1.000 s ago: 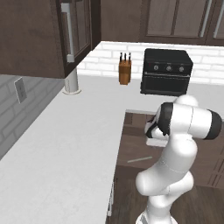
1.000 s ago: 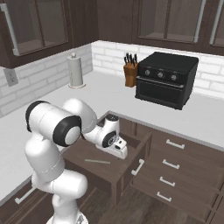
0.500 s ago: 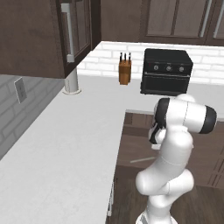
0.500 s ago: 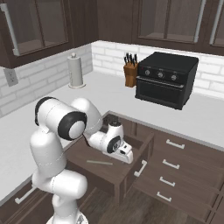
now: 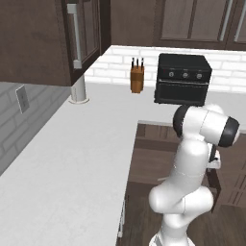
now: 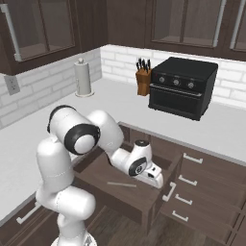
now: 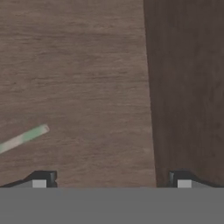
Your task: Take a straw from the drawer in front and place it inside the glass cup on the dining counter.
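The drawer [image 6: 96, 173] stands pulled out below the white worktop, with its brown floor showing. The straw [image 6: 121, 184] lies flat on that floor, a thin pale stick. My gripper [image 6: 154, 181] hangs low inside the drawer near its front wall, to the right of the straw, open with nothing between its fingers. In the hand view the straw's end [image 7: 24, 138] lies at the lower left, just beyond the left fingertip [image 7: 41, 179], and the gripper [image 7: 111, 181] faces the drawer floor [image 7: 87, 65]. The glass cup and dining counter are out of view.
A black countertop oven [image 6: 180, 93], a knife block [image 6: 143, 79] and a paper towel roll [image 6: 83, 77] stand at the back of the white worktop [image 5: 72, 158]. Closed drawers [image 6: 202, 192] with silver handles sit right of the open one. The arm [image 5: 197, 158] rises over the drawer [image 5: 149, 163].
The hand has moved down and toward the drawer's front wall, deeper into the drawer. The straw has moved along with the drawer, which has slid further out, and the jaws have stayed open.
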Robot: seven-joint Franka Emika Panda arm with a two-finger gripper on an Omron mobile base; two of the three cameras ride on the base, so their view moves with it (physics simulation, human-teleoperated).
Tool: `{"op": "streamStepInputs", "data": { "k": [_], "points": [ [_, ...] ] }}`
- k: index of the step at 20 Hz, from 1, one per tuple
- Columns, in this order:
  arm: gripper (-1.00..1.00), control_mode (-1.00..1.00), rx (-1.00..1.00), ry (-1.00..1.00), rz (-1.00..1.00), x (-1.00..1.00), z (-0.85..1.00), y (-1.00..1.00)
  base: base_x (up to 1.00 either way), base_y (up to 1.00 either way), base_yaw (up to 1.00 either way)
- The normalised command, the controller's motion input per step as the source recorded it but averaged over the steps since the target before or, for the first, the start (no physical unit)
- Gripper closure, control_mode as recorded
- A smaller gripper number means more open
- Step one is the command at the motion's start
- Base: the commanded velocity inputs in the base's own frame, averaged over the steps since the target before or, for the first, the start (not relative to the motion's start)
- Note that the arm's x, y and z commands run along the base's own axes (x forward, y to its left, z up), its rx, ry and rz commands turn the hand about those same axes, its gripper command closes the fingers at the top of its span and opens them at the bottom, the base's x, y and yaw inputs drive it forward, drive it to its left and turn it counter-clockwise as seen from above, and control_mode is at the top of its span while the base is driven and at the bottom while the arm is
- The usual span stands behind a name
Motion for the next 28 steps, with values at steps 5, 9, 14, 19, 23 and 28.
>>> {"op": "streamStepInputs", "data": {
  "k": [5,9,14,19,23,28],
  "points": [
    [-1.00,-1.00,0.00,0.00,-0.11,-0.11,0.33,0.54,0.00,0.00,0.00],
    [-1.00,-1.00,0.00,0.00,-0.21,0.01,0.25,1.00,0.00,0.00,0.00],
    [-1.00,-1.00,0.00,0.01,-0.26,0.02,0.01,0.50,0.00,0.00,0.00],
    [-1.00,-1.00,0.00,0.02,-0.22,0.12,-0.17,0.00,0.00,0.00,0.00],
    [-1.00,-1.00,0.01,0.03,-0.14,0.19,-0.27,-0.07,0.00,0.00,0.00],
    [-1.00,-1.00,0.04,0.04,-0.09,0.27,-0.36,-0.20,0.00,0.00,0.00]
  ]
}}
